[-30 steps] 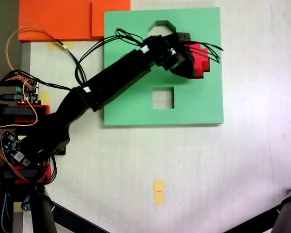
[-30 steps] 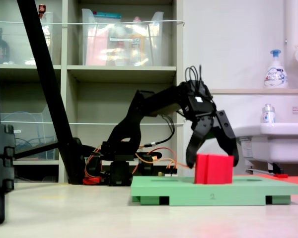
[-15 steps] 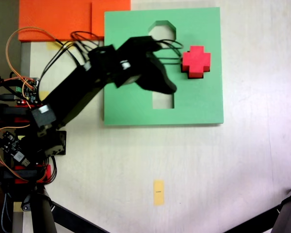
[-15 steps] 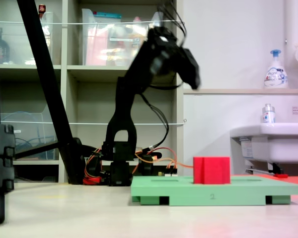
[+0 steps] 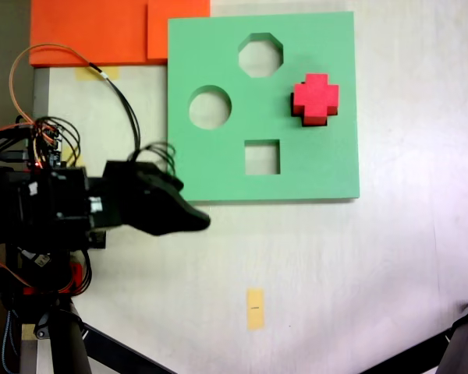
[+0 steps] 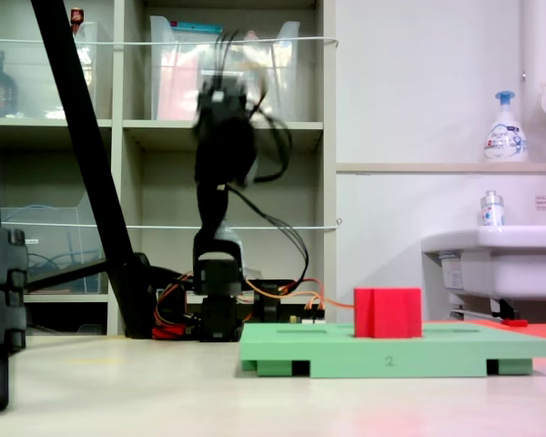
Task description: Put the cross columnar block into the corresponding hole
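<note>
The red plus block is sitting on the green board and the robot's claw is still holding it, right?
Not quite. The red plus block does sit on the green board, but the claw isn't holding it. The fixed view from above shows the arm pulled back off the board's lower left corner, well apart from the block, which stands alone there.

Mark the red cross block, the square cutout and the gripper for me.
red cross block (image 5: 315,95), a fixed view from above, its top face.
square cutout (image 5: 247,143), same view, its upper left inner edge.
gripper (image 5: 196,220), same view, its dark tip.
</note>
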